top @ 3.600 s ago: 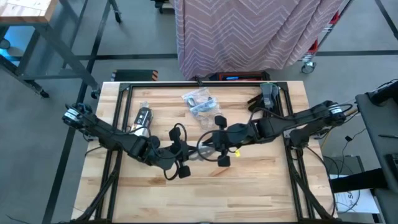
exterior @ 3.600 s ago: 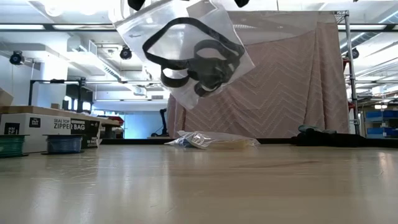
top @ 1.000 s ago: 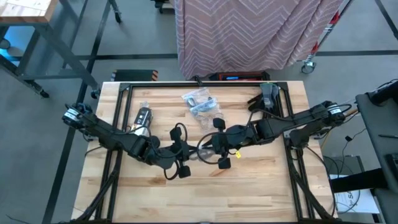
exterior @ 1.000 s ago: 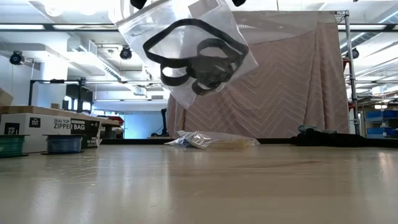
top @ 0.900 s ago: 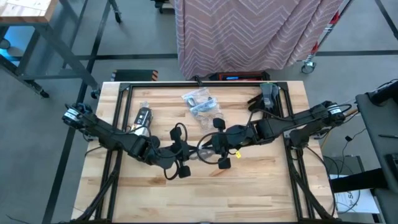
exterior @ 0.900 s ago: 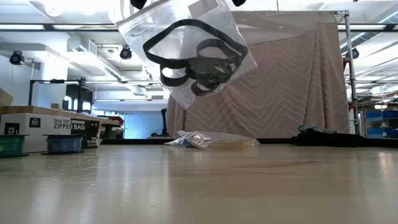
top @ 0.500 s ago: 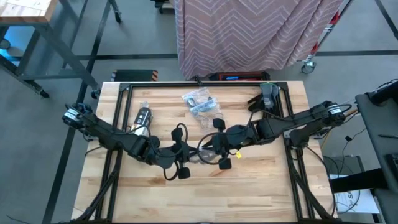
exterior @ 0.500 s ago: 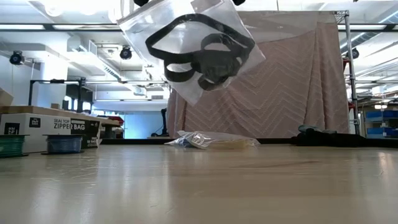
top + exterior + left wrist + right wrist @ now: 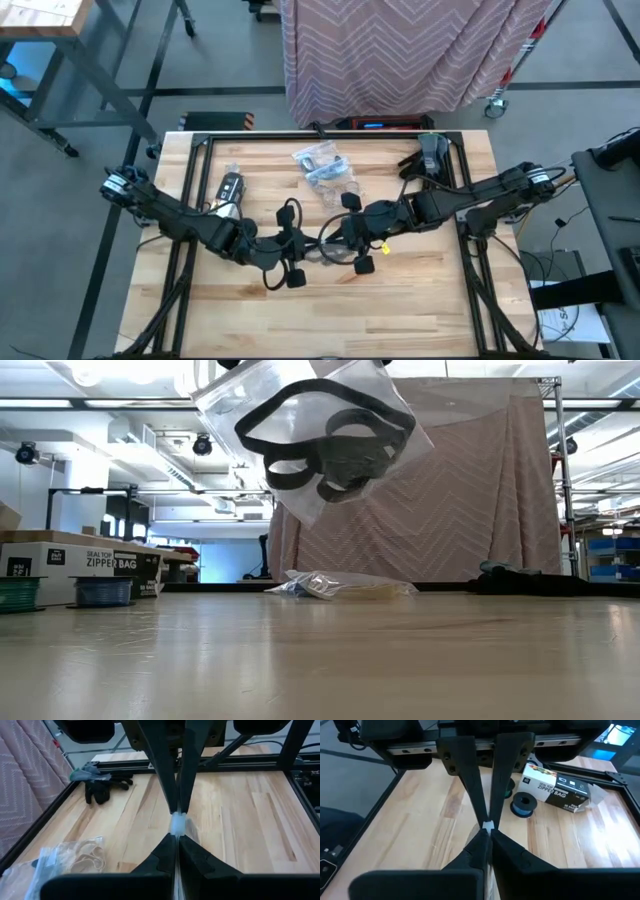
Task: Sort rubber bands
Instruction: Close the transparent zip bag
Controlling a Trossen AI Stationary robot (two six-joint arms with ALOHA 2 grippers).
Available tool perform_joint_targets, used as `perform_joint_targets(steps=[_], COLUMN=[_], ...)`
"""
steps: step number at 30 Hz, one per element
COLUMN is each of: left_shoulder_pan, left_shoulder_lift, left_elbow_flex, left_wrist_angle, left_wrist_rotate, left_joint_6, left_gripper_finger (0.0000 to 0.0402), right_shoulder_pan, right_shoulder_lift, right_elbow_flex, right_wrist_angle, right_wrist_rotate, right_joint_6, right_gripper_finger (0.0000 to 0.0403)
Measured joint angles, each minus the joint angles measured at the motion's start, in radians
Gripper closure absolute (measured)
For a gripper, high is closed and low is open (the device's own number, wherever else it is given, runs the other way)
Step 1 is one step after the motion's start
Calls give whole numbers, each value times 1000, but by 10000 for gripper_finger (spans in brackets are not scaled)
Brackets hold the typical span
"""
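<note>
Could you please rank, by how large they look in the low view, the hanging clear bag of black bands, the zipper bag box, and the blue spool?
1. Clear plastic bag holding black rubber bands, though nearest the camera.
2. White zipper bag box.
3. Blue spool.

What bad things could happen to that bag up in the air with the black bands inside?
1. Both the left end effector and the right end effector pinch only the thin top edge of the clear bag. It might slip and drop onto the table.
2. The bag hangs tilted, so the black rubber bands could spill if its mouth opens.
3. If the arms pull apart, the thin plastic could tear.
</note>
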Motion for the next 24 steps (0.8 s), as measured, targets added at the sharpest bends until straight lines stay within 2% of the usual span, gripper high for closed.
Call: perform_joint_targets(steps=[12, 24], left_shoulder_pan=[0, -3], left_shoulder_lift=[-2, -11], left_elbow_flex=[0, 4], left_wrist_angle=[2, 26], left_wrist_rotate=[0, -5], left_joint_6=[27, 63], left_gripper_finger=[392, 306], right_shoulder_pan=[0, -1], right_shoulder_lift=[0, 4], right_elbow_flex=[0, -1], right_wrist_angle=[-3, -7], right_wrist_rotate=[-1, 0], right_joint_6=[-2, 5], right_gripper_finger=[402, 403])
